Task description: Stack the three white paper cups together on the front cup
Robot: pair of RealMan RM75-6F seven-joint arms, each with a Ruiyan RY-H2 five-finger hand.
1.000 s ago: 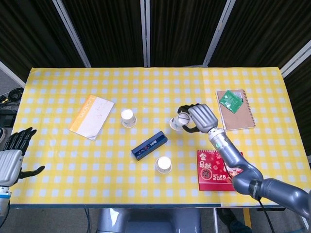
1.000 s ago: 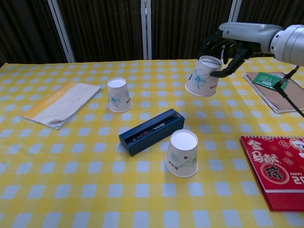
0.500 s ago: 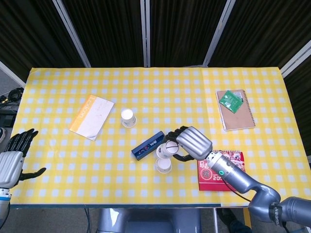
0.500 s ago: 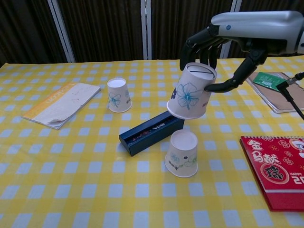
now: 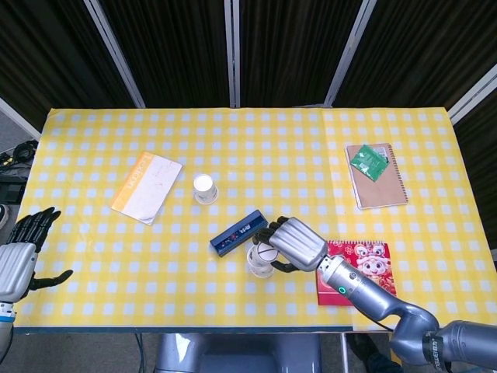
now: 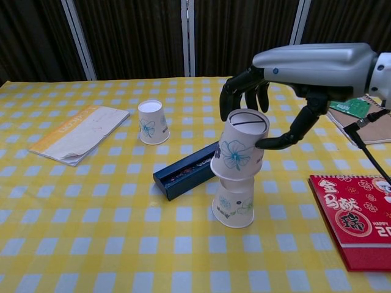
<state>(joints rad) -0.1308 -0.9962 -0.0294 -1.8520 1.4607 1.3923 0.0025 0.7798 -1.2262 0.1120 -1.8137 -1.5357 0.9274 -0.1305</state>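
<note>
My right hand [image 6: 269, 91] [image 5: 291, 242] grips an upside-down white paper cup [image 6: 239, 145] with a blue flower print. That cup sits tilted over the top of the front cup [image 6: 234, 204] [image 5: 259, 264], which stands upside down near the table's front. A third white cup [image 6: 152, 122] [image 5: 205, 188] stands upside down further back on the left. My left hand [image 5: 22, 252] hangs off the table's left front corner, fingers apart and empty; the chest view does not show it.
A dark blue box [image 6: 194, 169] lies just behind and left of the front cup. A red calendar [image 6: 354, 220] lies at front right, a brown notebook [image 5: 377, 176] with a green packet at back right, an orange-edged booklet [image 6: 78, 133] at left.
My right hand carried the cup toward the table's front from behind the blue box; the cup now rests over the front cup's top. The left hand barely moved.
</note>
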